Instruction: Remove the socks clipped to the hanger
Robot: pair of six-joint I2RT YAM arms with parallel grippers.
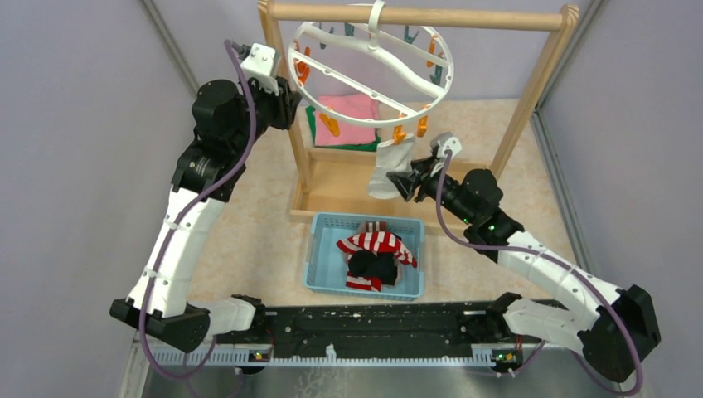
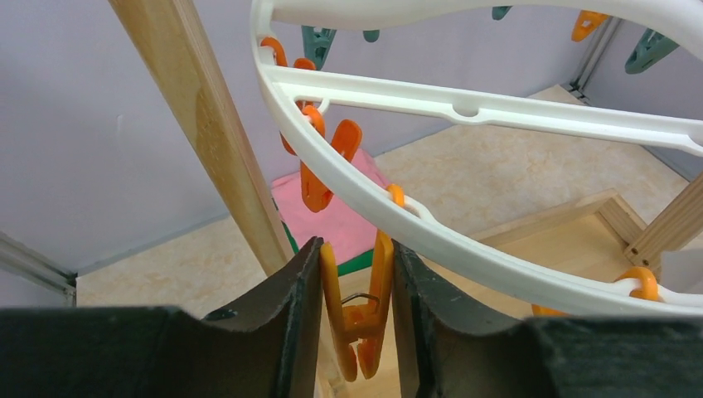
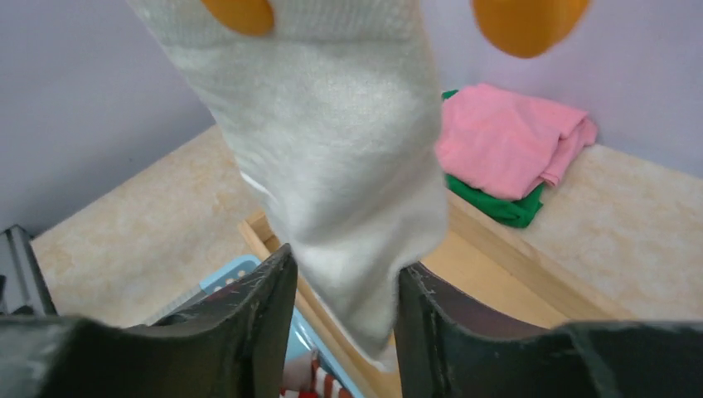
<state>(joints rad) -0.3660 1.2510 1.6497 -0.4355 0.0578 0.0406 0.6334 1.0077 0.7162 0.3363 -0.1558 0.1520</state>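
Note:
The white ring hanger (image 1: 370,62) hangs from the wooden rack bar. One white sock (image 1: 388,168) hangs from two orange clips (image 1: 399,133) at its near rim. My right gripper (image 1: 399,182) is closing on the lower part of this sock (image 3: 332,141), with its fingers (image 3: 265,315) on both sides. My left gripper (image 1: 292,105) is at the hanger's left rim (image 2: 431,232), shut on an empty orange clip (image 2: 358,315). The red-and-white striped sock (image 1: 377,242) and the black sock (image 1: 373,267) lie in the blue basket (image 1: 325,269).
The wooden rack frame (image 1: 419,15) stands at the back with its base board behind the basket. A folded pink-and-green cloth (image 1: 348,112) lies behind the rack and also shows in the right wrist view (image 3: 506,141). Several empty orange and teal clips hang around the rim.

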